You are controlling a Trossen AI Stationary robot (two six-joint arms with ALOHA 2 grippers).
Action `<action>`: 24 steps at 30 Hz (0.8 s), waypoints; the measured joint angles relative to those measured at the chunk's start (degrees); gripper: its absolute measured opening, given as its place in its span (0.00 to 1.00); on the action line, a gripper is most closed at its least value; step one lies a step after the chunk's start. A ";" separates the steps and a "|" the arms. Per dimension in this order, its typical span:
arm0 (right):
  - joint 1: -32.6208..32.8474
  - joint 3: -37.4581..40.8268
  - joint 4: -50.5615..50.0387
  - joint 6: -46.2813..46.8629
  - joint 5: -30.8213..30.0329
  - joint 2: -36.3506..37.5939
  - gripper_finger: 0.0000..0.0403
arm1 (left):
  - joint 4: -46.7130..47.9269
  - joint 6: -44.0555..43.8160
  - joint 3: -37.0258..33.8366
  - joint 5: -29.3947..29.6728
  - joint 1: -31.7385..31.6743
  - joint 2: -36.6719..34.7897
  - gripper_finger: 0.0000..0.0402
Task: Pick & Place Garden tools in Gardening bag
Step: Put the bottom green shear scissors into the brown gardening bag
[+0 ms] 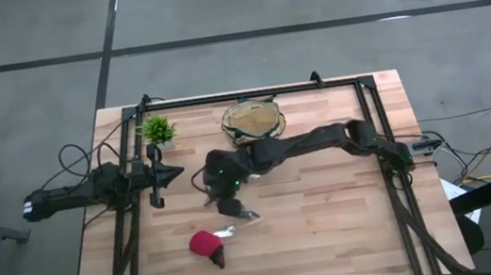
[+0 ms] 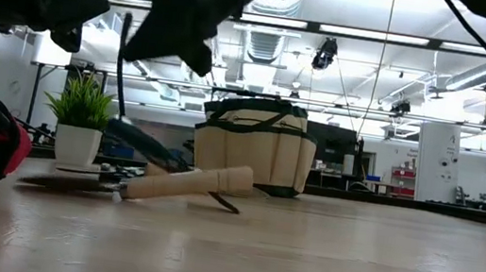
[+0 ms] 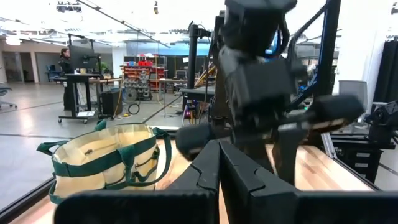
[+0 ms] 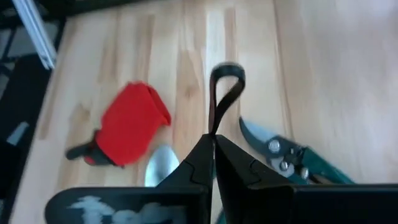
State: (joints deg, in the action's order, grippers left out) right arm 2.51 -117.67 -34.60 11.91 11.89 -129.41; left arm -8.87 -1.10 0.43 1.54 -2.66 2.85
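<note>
Your right gripper point(image 4: 213, 144), fingers pressed together on a thin dark loop point(image 4: 225, 93), hangs above the pruner point(image 4: 287, 157), trowel point(image 2: 187, 183) and red item point(image 4: 129, 129), so I judge you must next carry it to the bag point(image 1: 253, 122).

Bag point(image 1: 253, 120) at twelve o'clock on the table point(image 1: 334, 230), small plant point(image 1: 158, 130) at ten o'clock beside it, trowel point(image 1: 237, 216) near the middle, pruners point(image 4: 292, 158) beside the trowel, red item point(image 1: 207, 245) at seven o'clock.
</note>
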 joint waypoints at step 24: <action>-4.22 4.03 -1.48 2.96 -5.49 -3.12 0.02 | -0.01 0.00 -0.02 0.00 0.00 -0.02 0.02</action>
State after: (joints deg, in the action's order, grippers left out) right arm -1.71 -113.64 -36.08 14.87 6.39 -132.53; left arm -8.88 -1.10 0.40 1.54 -2.66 2.83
